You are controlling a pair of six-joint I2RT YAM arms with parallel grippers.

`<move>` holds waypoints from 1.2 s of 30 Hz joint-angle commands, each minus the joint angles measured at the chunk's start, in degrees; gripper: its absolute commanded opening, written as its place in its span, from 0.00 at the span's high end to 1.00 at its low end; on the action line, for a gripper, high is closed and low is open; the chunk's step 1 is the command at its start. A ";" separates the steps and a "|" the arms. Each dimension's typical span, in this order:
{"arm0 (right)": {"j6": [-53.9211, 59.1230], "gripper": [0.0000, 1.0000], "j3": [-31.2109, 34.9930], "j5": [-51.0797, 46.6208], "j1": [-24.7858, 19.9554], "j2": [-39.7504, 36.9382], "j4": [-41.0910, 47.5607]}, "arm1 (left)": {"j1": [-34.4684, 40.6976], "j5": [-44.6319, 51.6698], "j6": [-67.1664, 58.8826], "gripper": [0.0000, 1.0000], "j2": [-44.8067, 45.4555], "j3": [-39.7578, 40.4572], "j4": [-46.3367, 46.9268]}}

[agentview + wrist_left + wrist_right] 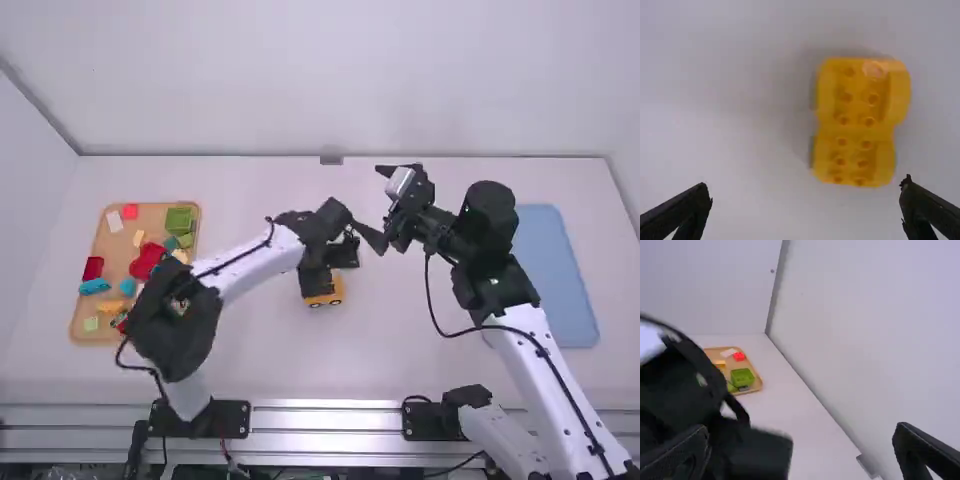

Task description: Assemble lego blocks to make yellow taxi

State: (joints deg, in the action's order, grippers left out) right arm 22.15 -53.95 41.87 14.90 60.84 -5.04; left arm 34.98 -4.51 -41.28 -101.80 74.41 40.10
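Taxi body point(856, 122) sits toward the tabletop's point(410, 340) near edge — left gripper point(805, 184) and right gripper point(801, 428) both spread, empty. Mid-assembly, probably; next calls for moving the left away to the tray.

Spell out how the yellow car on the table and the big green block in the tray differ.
The yellow car has a pinched outline, wide then narrower; the green block is boxy. The yellow car sits on the table, while the green block lies in the tan tray among other pieces. Neither is held by a gripper.
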 commanded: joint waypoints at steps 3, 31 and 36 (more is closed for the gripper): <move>-2.64 0.02 0.28 4.63 0.79 3.58 -3.58 | -6.86 0.44 6.45 0.01 11.41 -4.55 -3.17; 2.12 0.02 -23.82 6.54 17.27 31.85 2.95 | -55.84 -16.37 77.35 0.01 40.59 -10.84 10.62; 2.10 0.02 -24.11 6.58 17.35 31.85 2.91 | -64.00 -11.82 76.17 0.01 39.19 -10.84 12.24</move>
State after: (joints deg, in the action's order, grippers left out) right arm 24.43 -75.75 47.64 32.40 92.62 -1.98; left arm -26.68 -16.34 31.42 -61.87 63.75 52.14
